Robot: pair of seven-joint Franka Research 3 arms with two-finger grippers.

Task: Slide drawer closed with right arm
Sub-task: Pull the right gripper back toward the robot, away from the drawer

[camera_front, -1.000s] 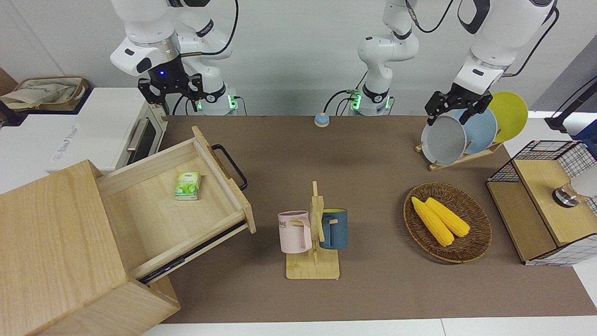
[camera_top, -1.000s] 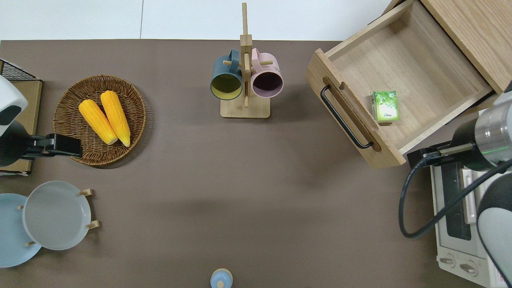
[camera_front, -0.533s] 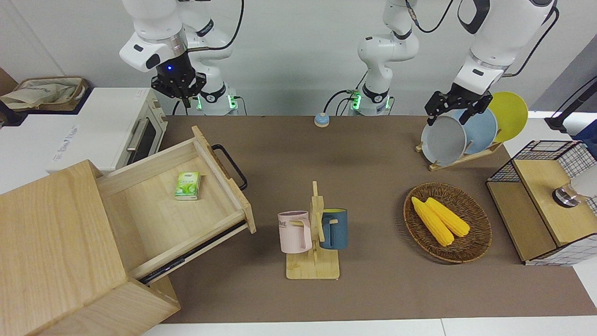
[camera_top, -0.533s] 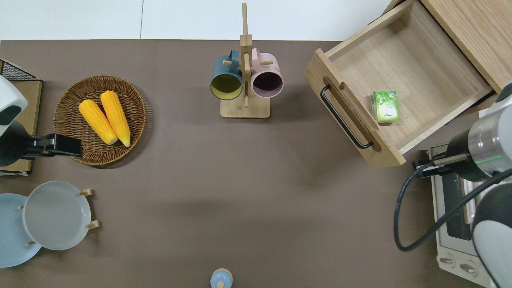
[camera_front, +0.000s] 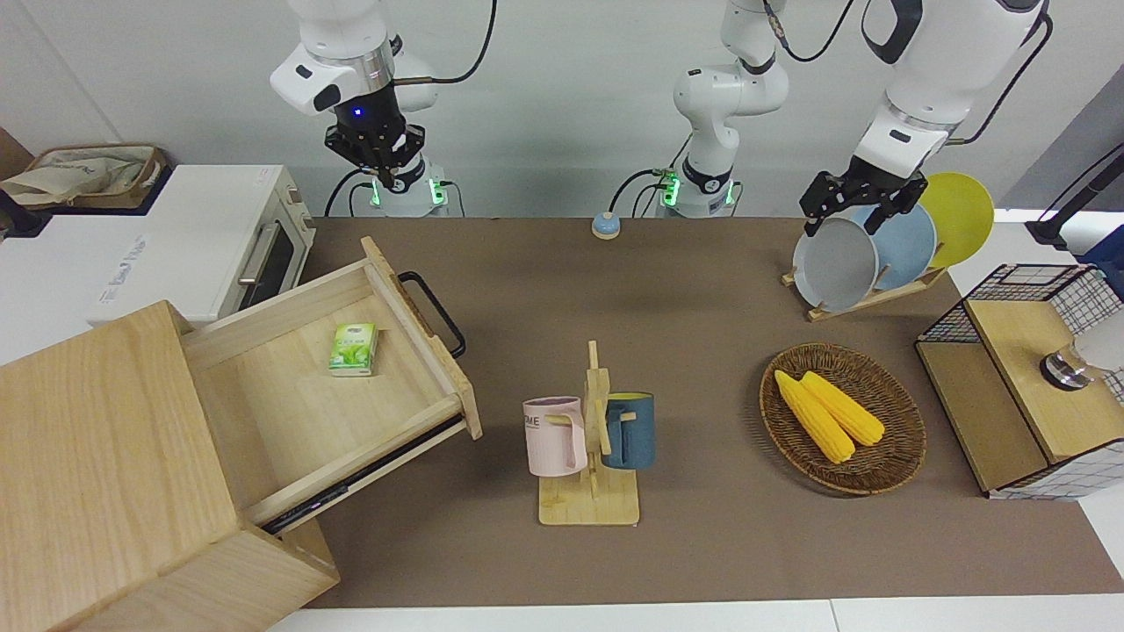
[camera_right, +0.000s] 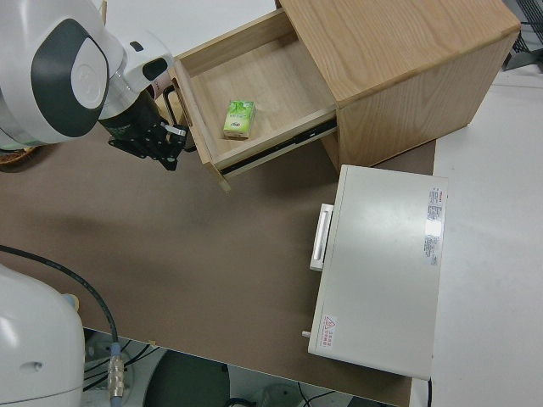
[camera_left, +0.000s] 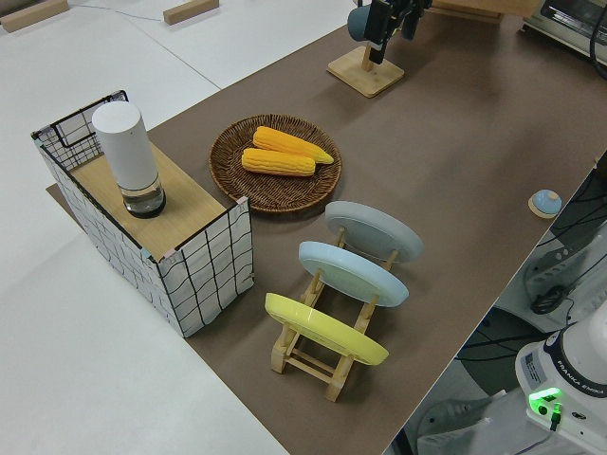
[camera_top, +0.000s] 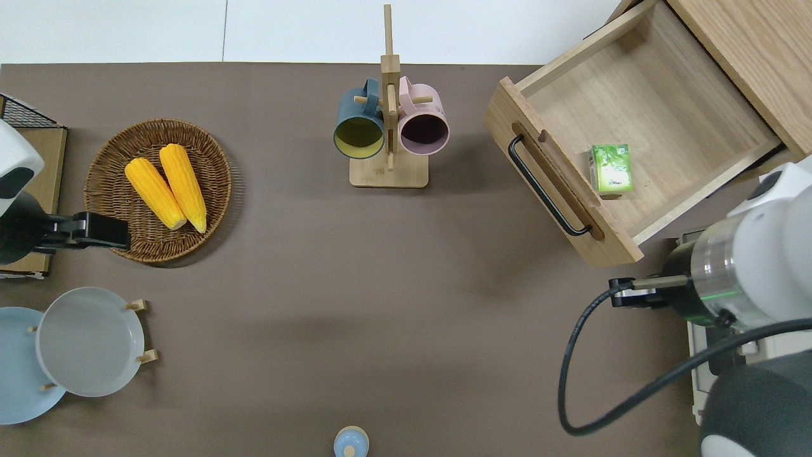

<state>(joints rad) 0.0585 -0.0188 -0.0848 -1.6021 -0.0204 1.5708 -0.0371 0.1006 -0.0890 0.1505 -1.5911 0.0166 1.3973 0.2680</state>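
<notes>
Up over the bare counter near the toaster oven, my right end effector holds nothing; it is closed. My left arm is parked. If I push the open drawer by its corner and not its black handle, it may jam crooked.
</notes>
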